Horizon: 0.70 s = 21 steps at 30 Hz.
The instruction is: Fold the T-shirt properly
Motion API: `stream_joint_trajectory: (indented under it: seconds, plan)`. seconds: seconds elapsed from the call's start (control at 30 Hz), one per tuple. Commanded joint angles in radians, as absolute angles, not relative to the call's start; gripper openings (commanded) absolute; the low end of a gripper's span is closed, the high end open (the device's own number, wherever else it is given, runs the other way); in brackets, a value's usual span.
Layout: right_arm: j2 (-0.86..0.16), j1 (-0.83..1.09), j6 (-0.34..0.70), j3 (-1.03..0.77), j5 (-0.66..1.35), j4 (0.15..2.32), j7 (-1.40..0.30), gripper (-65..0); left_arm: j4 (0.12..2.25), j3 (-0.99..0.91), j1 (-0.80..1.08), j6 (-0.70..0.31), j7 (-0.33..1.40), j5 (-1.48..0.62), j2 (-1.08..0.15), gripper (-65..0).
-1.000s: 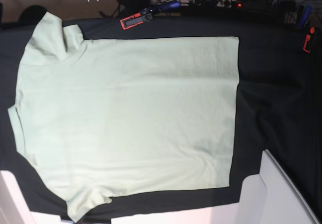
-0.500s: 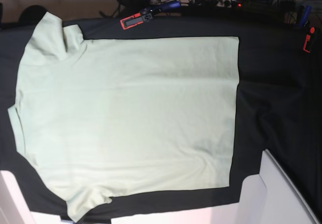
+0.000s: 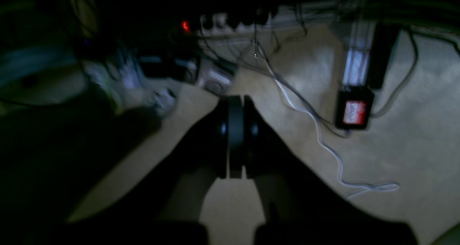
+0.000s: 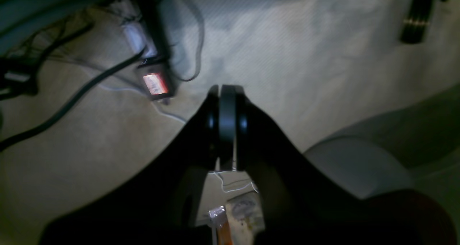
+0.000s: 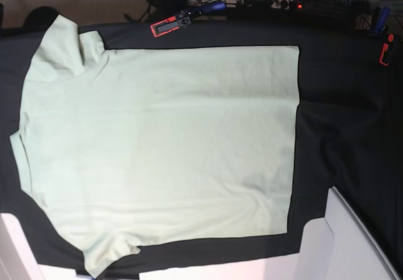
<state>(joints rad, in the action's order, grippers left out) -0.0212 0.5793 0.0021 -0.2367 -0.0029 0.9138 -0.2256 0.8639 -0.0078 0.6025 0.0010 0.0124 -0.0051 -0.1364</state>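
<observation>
The black cloth [image 5: 340, 116] covers the worktop from edge to edge, a dark, matte ground against which pale fabric reads clearly. On it lies the T-shirt [image 5: 164, 148], spread flat and single-layered, filling most of the worktop: collar end toward the left edge, straight hem toward the right, one sleeve reaching the far left corner and the other the near left corner. It looks smoothed out with only faint creases, which suits a fold not yet begun; every edge is free to be picked up.

At the near right corner a pale flat panel [image 5: 352, 242] overlaps the cloth, clear of the shirt. Along the far edge sit a red-and-black clamp [image 5: 169, 24] just beyond the shirt and another red clamp [image 5: 385, 52] near the far right corner, probably pinning the cloth.

Beyond the far edge is beige carpet [image 3: 413, 130] strewn with cables [image 3: 323, 141] and a power brick [image 3: 354, 110], with a red indicator light in the dim clutter behind.

The left hand [image 3: 235, 105] hangs over that floor, its jaws pressed together on nothing. The right hand [image 4: 226, 94] does likewise, jaws together and empty, above carpet and the same labelled brick [image 4: 155, 84]. Both are in motion beyond the worktop's far edge, away from the shirt.
</observation>
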Motion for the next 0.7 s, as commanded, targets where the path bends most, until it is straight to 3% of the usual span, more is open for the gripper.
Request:
stream_joint_trajectory:
  seconds: [0.0, 0.3, 0.67]
  plan:
    - [-0.022, 0.610, 0.002, -0.246, -0.002, 0.961, -0.228, -64.7, 0.906, -0.008, 0.634, 0.005, -0.001, -0.008, -0.140, -65.0]
    - [0.022, 0.791, 0.002, -0.297, -0.002, 1.388, -0.280, -64.7, 1.307, -0.185, 0.802, 0.005, -0.001, -0.008, -0.114, -65.0]
    - [0.025, 0.759, 0.004, -0.320, -0.002, 1.742, -0.340, -64.7, 1.666, -0.251, 0.843, 0.005, 0.001, -0.008, -0.116, -65.0]
